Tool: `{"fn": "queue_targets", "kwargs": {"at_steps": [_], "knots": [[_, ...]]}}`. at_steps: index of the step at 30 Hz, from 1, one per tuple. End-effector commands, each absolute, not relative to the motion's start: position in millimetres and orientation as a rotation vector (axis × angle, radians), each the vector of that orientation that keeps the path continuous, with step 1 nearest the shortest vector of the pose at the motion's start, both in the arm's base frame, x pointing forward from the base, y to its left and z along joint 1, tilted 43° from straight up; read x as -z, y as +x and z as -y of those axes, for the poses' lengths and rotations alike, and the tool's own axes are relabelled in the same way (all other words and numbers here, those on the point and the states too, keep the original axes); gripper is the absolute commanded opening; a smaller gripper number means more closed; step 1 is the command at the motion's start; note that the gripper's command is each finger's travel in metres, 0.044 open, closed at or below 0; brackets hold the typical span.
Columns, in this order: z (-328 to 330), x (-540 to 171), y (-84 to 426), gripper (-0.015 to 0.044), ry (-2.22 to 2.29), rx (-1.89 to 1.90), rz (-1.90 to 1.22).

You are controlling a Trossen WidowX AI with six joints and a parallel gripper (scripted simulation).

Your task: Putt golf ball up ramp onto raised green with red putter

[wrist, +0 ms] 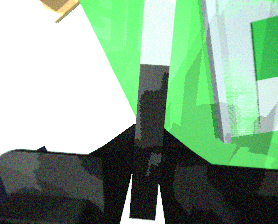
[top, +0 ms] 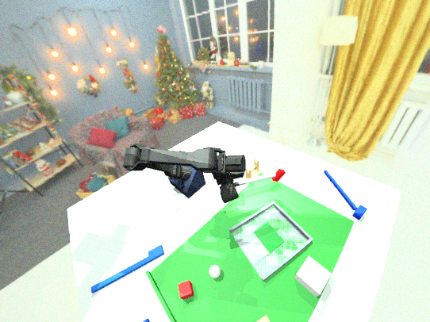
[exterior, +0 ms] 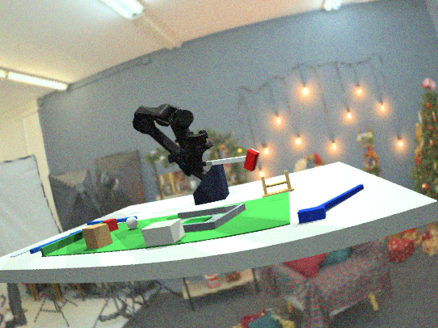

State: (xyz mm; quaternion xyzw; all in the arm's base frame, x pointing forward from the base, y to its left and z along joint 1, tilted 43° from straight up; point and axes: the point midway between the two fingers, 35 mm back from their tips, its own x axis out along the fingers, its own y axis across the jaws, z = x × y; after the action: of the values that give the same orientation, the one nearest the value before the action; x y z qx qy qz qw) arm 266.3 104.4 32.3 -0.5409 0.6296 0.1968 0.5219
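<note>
My gripper [top: 230,187] [exterior: 204,164] [wrist: 146,130] is shut on the dark grip of the red putter [top: 279,174] [exterior: 251,160] [wrist: 158,35]. The putter is in the air, its pale shaft pointing away from the fingers and its red head at the far end, above table height. The white golf ball [top: 214,271] [exterior: 132,223] lies on the green mat [top: 206,235] [exterior: 267,212], well away from the putter. The raised green [top: 269,237] [exterior: 197,220] [wrist: 267,50] is a green square inside the grey-walled ramp piece [top: 287,264] [exterior: 220,220] [wrist: 215,75].
A small wooden stand [top: 257,166] [exterior: 276,184] [wrist: 62,7] is empty near the mat's far corner. A red cube [top: 186,289] [exterior: 111,224] is near the ball. A white block [top: 313,275] [exterior: 162,233] and a wooden block [exterior: 97,236] are on the mat. Blue putters [top: 359,212] [exterior: 312,214] lie around it.
</note>
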Motion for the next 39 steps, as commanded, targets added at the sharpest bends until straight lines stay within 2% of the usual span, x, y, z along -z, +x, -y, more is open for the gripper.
{"fn": "queue_targets", "kwargs": {"at_steps": [1, 16, 32, 39], "knots": [[-88, -52, 271, 0.0, -1.213, -0.36, -1.501], [-5, -127, 264, 0.0, -0.847, 0.129, -1.458], [76, -195, 214, 0.0, -0.463, 0.633, -1.314], [83, -199, 208, 0.0, -0.428, 0.679, -1.295]]}}
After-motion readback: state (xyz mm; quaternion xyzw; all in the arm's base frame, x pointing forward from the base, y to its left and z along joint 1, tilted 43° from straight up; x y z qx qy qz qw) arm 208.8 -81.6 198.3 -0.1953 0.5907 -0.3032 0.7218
